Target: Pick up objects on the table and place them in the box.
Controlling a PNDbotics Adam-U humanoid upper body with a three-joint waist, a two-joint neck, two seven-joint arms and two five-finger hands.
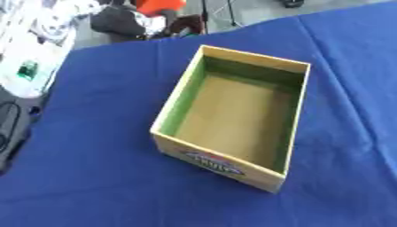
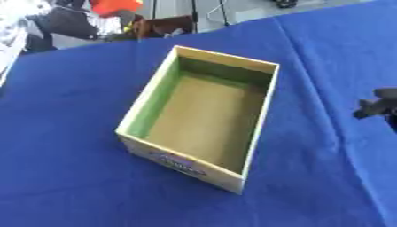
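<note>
An open cardboard box (image 1: pixel 293 133) with yellow walls and a brown floor stands in the middle of the blue-covered table (image 1: pixel 93 168); nothing lies inside it. A printed label (image 1: pixel 213 162) marks its near wall. At the right edge of the right eye view, part of my right hand (image 2: pixel 378 108) shows as a dark blurred shape, well to the right of the box and apart from it. I see no loose objects on the cloth. My left arm shows at the upper left of both views.
The table's far edge runs across the top, with clutter and an orange shape (image 1: pixel 159 5) beyond it. The white shape with a small green thing (image 1: pixel 27 70) and dark parts at the left is my left arm.
</note>
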